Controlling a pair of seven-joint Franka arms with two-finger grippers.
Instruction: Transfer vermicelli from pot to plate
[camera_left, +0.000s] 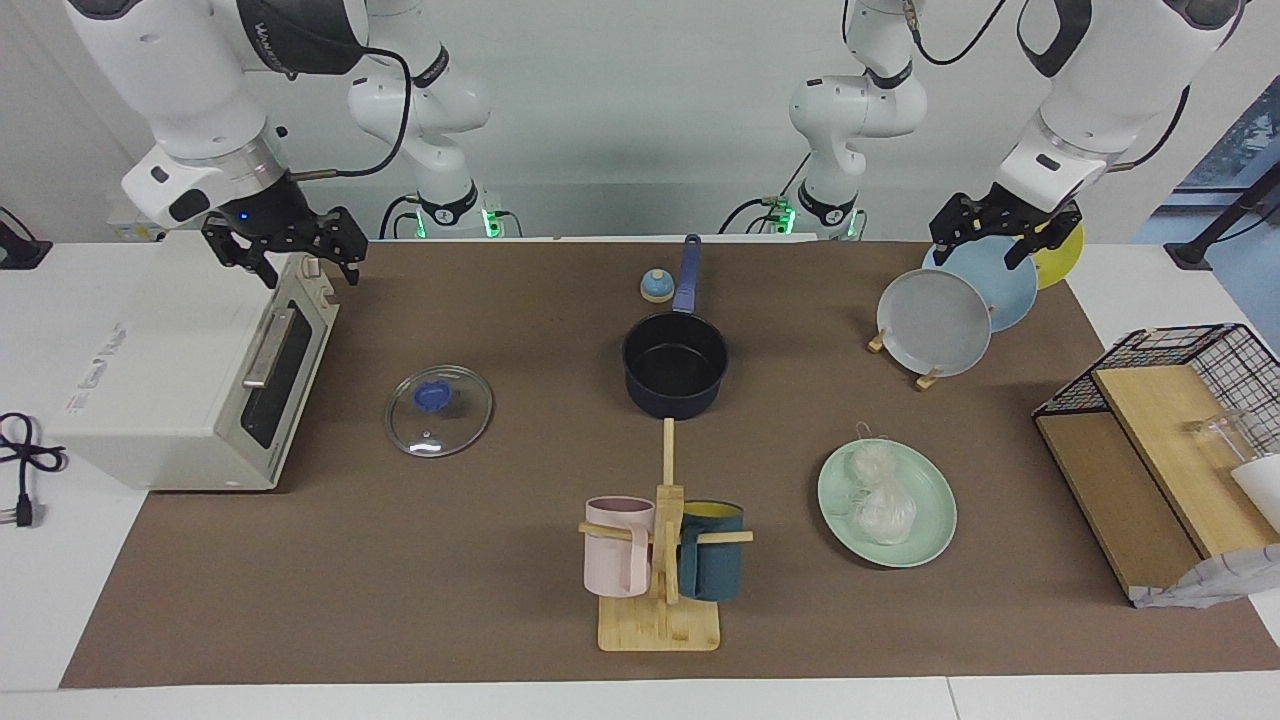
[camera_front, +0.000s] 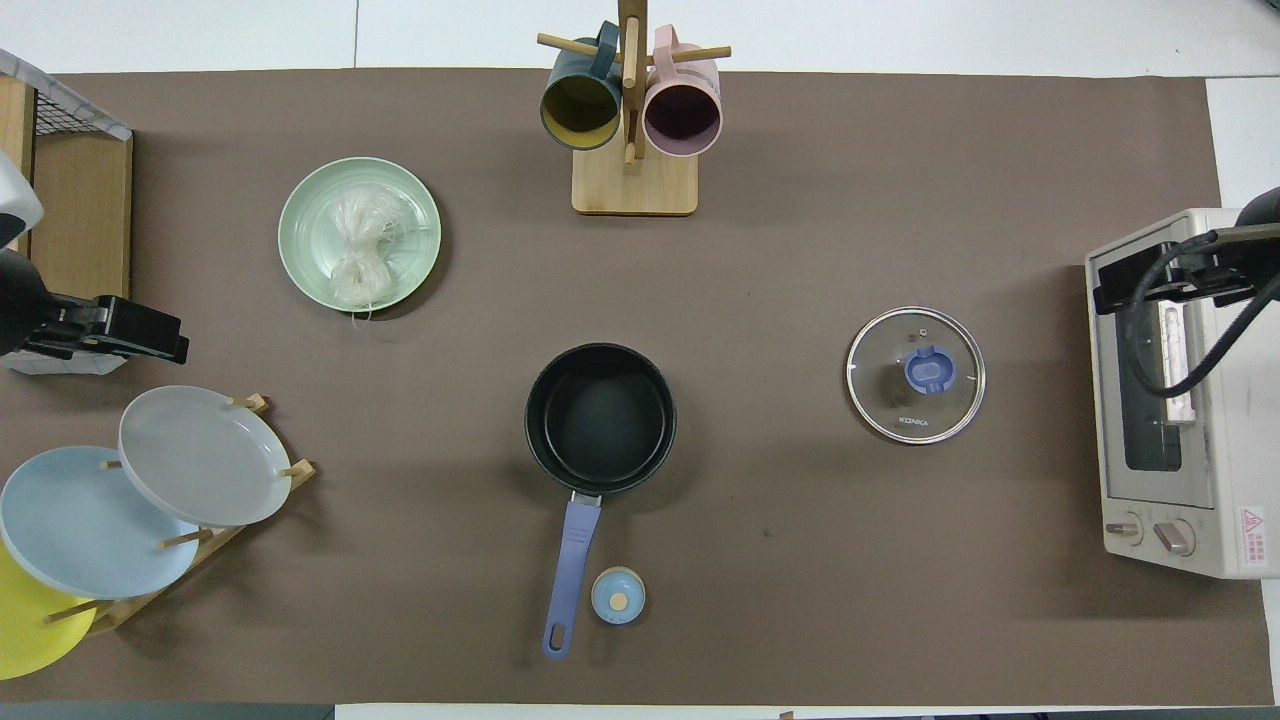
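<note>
Clearly "KONKA" on glass lid (camera_front: 915, 374)

Vermicelli on the mint-green plate, pot empty

The vermicelli (camera_left: 880, 496), a whitish, translucent bundle of thin noodles in clear wrap, lies on the round, shallow, pale mint-green plate (camera_left: 930, 540), toward the left arm's end of the worktop. The pot (camera_left: 675, 365), a dark navy saucepan with a bare black interior, stands upright mid-worktop, nearer the robots than the plate, its long blue handle pointing toward them.
</note>
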